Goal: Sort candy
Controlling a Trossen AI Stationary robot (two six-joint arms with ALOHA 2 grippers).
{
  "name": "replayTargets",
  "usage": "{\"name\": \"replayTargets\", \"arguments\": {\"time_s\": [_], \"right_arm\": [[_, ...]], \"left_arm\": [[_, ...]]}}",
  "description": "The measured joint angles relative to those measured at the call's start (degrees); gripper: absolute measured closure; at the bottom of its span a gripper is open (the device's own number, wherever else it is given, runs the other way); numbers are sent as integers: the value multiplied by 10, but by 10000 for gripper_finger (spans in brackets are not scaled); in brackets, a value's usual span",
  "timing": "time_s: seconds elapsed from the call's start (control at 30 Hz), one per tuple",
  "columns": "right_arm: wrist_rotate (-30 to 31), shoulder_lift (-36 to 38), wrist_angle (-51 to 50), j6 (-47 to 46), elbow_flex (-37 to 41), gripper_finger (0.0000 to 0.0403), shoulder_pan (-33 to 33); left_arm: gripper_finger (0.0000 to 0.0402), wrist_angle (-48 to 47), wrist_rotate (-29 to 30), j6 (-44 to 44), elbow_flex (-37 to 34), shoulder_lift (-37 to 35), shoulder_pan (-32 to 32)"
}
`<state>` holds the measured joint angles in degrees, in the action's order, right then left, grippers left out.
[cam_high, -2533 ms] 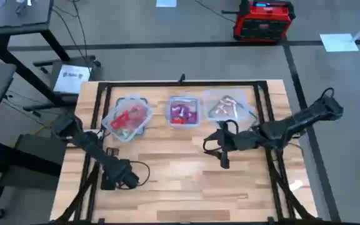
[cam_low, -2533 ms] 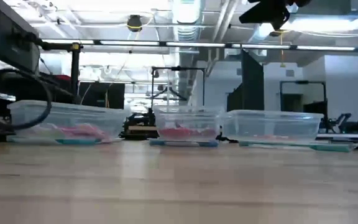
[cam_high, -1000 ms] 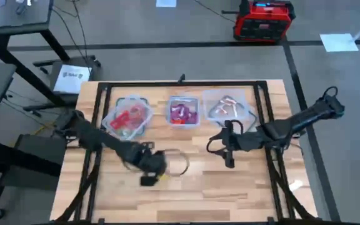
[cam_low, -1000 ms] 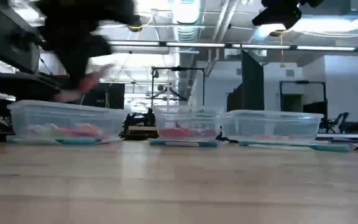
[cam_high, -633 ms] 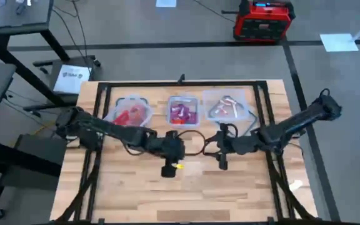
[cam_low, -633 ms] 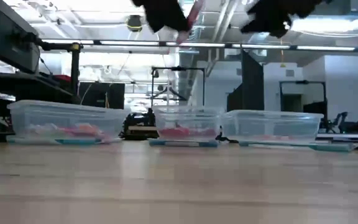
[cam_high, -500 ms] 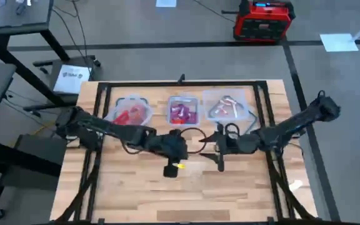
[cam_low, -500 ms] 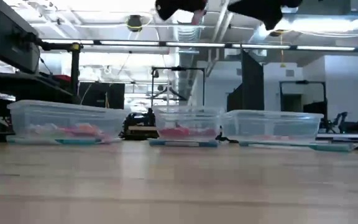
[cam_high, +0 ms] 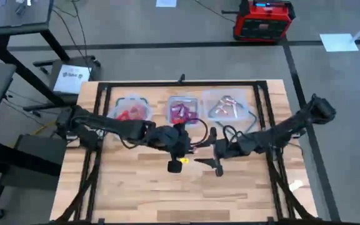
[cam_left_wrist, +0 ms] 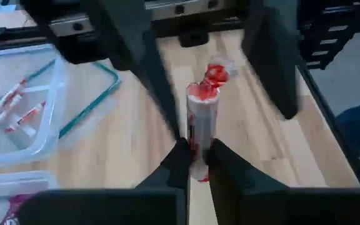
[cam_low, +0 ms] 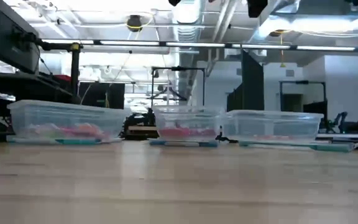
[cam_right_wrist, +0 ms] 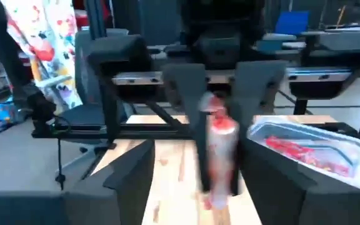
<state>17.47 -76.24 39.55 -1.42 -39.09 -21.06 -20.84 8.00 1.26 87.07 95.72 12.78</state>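
Red-and-white candy (cam_left_wrist: 200, 119), clear tubs with bluish rims (cam_high: 229, 107), pale wood table (cam_high: 142, 187), dark arms

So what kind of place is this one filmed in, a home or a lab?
Most likely a robotics lab or workshop, not a home. The wooden table stands on a bare concrete floor marked with tape lines, exposed pipes and strip lights run along the ceiling, and a red equipment case sits nearby.
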Motion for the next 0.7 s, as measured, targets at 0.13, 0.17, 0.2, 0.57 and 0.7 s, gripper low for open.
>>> {"name": "replayTargets", "arguments": {"time_s": [0.13, 0.17, 0.2, 0.57, 0.7], "right_arm": [[-29, 1, -2, 4, 0, 258, 14], [-36, 0, -8, 2, 0, 270, 18], [-42, 0, -9, -1, 0, 284, 21], [-47, 24, -54, 25, 0, 383, 29], [-3, 82, -152, 30, 0, 383, 46]], "left_arm": [[388, 11, 0, 0, 0, 0, 0], [388, 11, -1, 0, 0, 0, 0], [388, 11, -1, 0, 0, 0, 0], [340, -10, 4, 3, 0, 0, -9], [325, -109, 75, 33, 0, -1, -11]]}}
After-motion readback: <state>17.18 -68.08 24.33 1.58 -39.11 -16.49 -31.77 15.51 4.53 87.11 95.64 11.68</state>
